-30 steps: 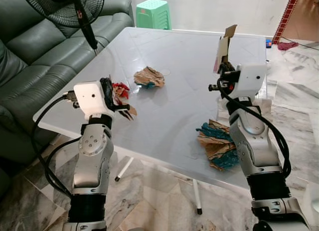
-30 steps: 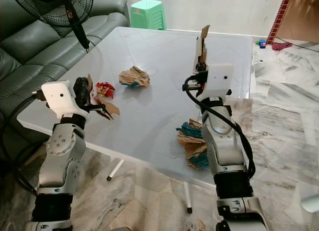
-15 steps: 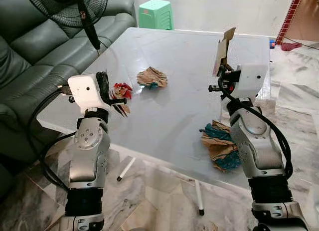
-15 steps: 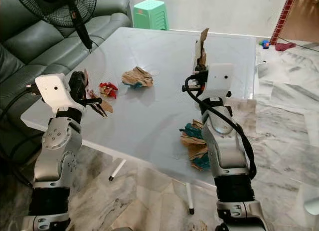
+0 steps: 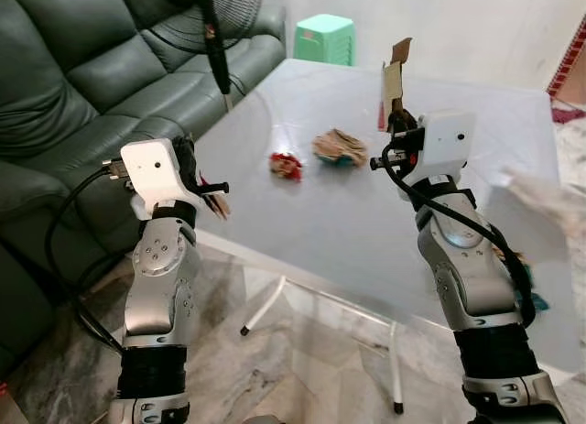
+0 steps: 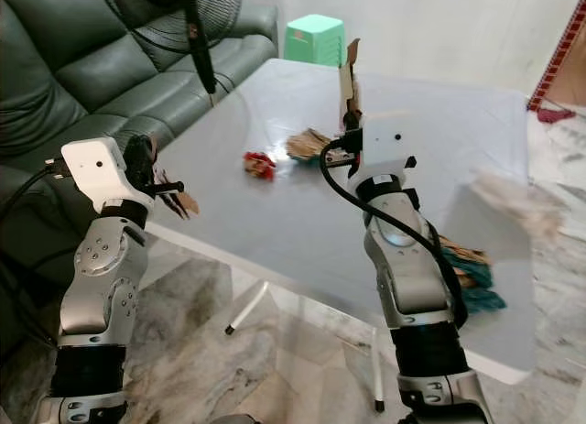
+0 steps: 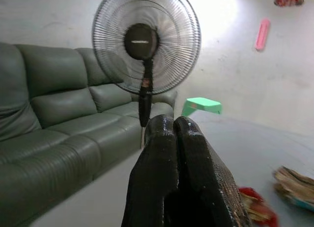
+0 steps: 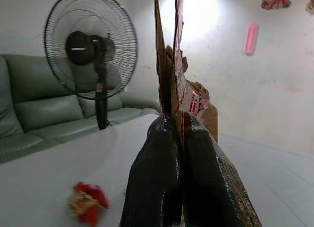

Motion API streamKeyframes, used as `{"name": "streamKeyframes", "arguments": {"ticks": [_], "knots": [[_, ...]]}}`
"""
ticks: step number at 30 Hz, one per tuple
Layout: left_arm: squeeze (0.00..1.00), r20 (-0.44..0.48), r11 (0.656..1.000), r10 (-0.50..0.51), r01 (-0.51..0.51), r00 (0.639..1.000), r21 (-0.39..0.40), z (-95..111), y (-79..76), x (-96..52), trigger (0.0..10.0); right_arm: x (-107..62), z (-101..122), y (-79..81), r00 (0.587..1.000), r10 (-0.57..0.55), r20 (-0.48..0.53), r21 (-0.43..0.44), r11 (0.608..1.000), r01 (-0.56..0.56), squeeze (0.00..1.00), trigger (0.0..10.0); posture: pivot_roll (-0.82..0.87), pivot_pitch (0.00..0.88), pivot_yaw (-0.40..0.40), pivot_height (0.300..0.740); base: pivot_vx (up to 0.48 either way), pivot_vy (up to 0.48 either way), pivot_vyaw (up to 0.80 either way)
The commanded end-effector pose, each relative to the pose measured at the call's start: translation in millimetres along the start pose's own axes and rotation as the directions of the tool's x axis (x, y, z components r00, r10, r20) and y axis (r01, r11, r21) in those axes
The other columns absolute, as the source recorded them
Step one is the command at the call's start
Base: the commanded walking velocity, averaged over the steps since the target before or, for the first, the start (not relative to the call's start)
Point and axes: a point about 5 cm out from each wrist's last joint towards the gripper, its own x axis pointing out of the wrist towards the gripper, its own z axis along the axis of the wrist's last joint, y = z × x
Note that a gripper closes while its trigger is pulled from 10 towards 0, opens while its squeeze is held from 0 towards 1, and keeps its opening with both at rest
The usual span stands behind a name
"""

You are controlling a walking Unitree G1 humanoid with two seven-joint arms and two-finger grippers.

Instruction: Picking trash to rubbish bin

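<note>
- Left eye view: a tall strip of torn cardboard (image 5: pixel 395 76) is held upright above the right gripper (image 5: pixel 396 122), pinched at its lower end, so that it is carried clear of the counter (image 5: pixel 366 213) rather than dragged over it. The left gripper (image 5: pixel 212 193) is raised beside the counter's near corner with brown paper scraps (image 5: pixel 220 204) hanging from it; it is judged that both arms are kept lifted so the loads can be borne to a bin. A red wrapper (image 5: pixel 286 165) and a crumpled brown wad (image 5: pixel 339 147) lie near each other on the counter, not yet collected.
- Right eye view: the same scene is given. A pile of brown and teal paper (image 6: pixel 465 268) is seen at the counter's near right edge, partly behind the right arm. A green stool (image 6: pixel 314 38) stands past the far end, a dark sofa (image 6: pixel 73 67) to the left, and a standing fan (image 6: pixel 188 21) leans over the counter's left side. The blur at the right suggests that the whole robot is moving.
- Left wrist view: the two black fingers (image 7: pixel 162 173) are pressed together with no gap to be seen; the scraps themselves cannot be made out here. The red wrapper and the brown wad lie on the counter beyond.
- Right wrist view: the fingers (image 8: pixel 157 178) are clamped tightly on the foot of the cardboard, which is folded into layers and rises straight up between them; the firm low grip is judged to keep the strip from slipping. The bin is yet to be found.
</note>
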Motion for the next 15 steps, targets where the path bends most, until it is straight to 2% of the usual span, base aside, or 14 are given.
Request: {"name": "streamKeyframes", "arguments": {"ticks": [1,8,11,15], "knots": [[0.0,-0.008,1.0,-0.012,0.011,1.0,-0.004,0.1,-1.5,1.2,10.0,0.1,6.0,-4.7,1.0,-0.012,0.019,-0.009,1.0,0.012,0.0,10.0,-0.04,0.0,0.047,0.74,0.0,0.446,0.0],[0.0,-0.015,1.0,-0.013,0.013,1.0,-0.011,-1.7,-1.8,-0.4,10.0,-0.5,3.9,-4.4,1.0,-0.01,0.014,-0.015,1.0,0.01,0.0,10.0,-0.03,0.0,0.043,0.74,0.0,0.439,0.0],[0.0,-0.024,1.0,-0.02,0.02,1.0,-0.018,-2.1,-2.3,-2.6,10.0,-1.4,2.0,-5.1,1.0,-0.014,0.007,-0.01,1.0,0.014,0.0,10.0,-0.03,0.0,0.039,0.74,0.0,0.0,0.0],[0.0,-0.029,1.0,-0.006,0.006,1.0,-0.016,-3.5,1.8,-3.5,10.0,-1.4,2.4,-5.8,1.0,-0.01,0.007,-0.016,1.0,0.01,0.0,10.0,-0.03,0.003,0.038,0.74,0.0,0.235,0.0]]}}
